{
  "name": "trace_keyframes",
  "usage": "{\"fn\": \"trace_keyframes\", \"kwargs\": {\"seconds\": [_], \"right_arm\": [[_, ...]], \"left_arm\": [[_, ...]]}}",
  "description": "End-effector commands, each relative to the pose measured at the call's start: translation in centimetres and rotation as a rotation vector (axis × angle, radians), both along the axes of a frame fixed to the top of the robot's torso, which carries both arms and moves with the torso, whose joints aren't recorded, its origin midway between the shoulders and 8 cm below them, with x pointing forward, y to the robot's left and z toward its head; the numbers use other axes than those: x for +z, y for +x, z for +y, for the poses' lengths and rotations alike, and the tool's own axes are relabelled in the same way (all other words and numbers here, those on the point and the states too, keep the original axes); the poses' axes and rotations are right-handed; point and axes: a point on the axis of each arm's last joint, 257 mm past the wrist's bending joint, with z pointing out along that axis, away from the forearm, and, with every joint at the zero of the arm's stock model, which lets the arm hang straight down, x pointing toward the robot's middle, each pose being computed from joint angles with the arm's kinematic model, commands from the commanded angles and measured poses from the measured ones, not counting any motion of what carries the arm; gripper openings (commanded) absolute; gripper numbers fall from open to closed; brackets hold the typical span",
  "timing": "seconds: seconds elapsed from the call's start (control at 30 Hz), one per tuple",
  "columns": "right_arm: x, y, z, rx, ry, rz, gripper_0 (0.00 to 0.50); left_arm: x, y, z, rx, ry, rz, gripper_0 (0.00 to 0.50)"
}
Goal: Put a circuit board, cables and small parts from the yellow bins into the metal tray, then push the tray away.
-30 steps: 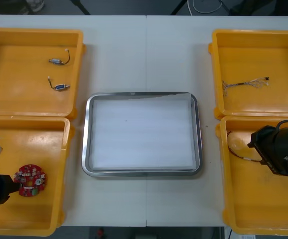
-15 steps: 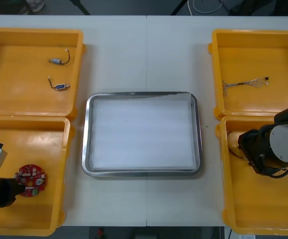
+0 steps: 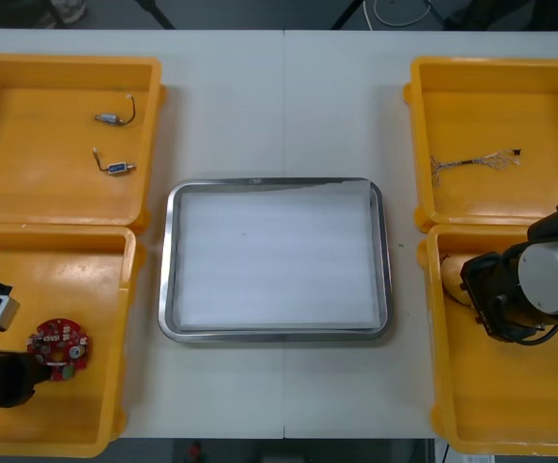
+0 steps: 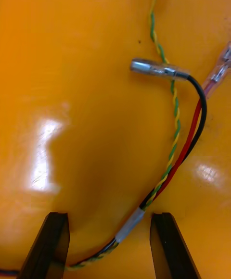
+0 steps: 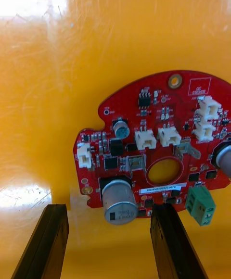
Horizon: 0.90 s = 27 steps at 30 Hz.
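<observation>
Red circuit board (image 5: 154,137) unmoved; left hand (image 5: 109,208) moved down, still open; right hand (image 4: 108,215) still open over cable (image 4: 177,125).

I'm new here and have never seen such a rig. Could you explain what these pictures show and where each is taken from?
This is a two-armed robot at a light table. The front view looks down from above its arms. The other two come from cameras on its wrists; the two black fingers at the bottom belong to that arm. Four yellow bins flank a metal tray, white inside. The left gripper is open at the edge of a round red circuit board. The right gripper is open, a cable lying between its fingers. Nothing is gripped. The far bins hold small metal parts and a second cable.
</observation>
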Motion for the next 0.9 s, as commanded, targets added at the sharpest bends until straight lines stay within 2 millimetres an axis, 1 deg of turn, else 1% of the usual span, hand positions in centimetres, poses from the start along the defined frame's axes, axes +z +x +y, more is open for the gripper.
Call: {"fn": "trace_keyframes", "kwargs": {"seconds": [0.03,0.43,0.47,0.53,0.57,0.6,0.63,0.8,0.83,0.87,0.9], "right_arm": [[0.5,0.9,0.0,-0.138,0.077,-0.024,0.484],[-0.1,0.2,1.4,-0.155,0.124,0.009,0.482],[-0.2,0.1,1.6,-0.152,0.128,0.013,0.484],[-0.3,-0.1,1.9,-0.152,0.134,0.020,0.484],[-0.3,-0.1,2.0,-0.149,0.133,0.022,0.484],[-0.3,-0.1,1.9,-0.152,0.133,0.021,0.484],[-0.4,-0.1,2.1,-0.149,0.136,0.024,0.484],[-0.3,-0.1,2.1,-0.148,0.137,0.022,0.484],[-0.3,-0.1,2.1,-0.146,0.137,0.022,0.338],[-0.3,-0.1,2.2,-0.143,0.137,0.022,0.299],[-0.3,-0.1,2.2,-0.137,0.135,0.022,0.221]], "left_arm": [[0.9,1.3,0.4,0.102,-0.036,-0.012,0.500],[1.3,2.1,0.4,0.112,-0.038,-0.028,0.500],[1.3,2.1,0.4,0.113,-0.039,-0.028,0.454],[1.4,2.1,0.4,0.112,-0.039,-0.028,0.232],[1.4,2.2,0.4,0.113,-0.038,-0.030,0.167],[1.3,2.1,0.4,0.112,-0.038,-0.027,0.065],[1.2,2.0,0.3,0.110,-0.037,-0.025,0.000],[1.1,2.1,0.3,0.108,-0.032,-0.025,0.000],[1.2,2.1,0.3,0.111,-0.034,-0.026,0.000],[1.1,2.1,0.3,0.110,-0.035,-0.026,0.000],[1.2,2.2,0.3,0.108,-0.034,-0.027,0.000]]}}
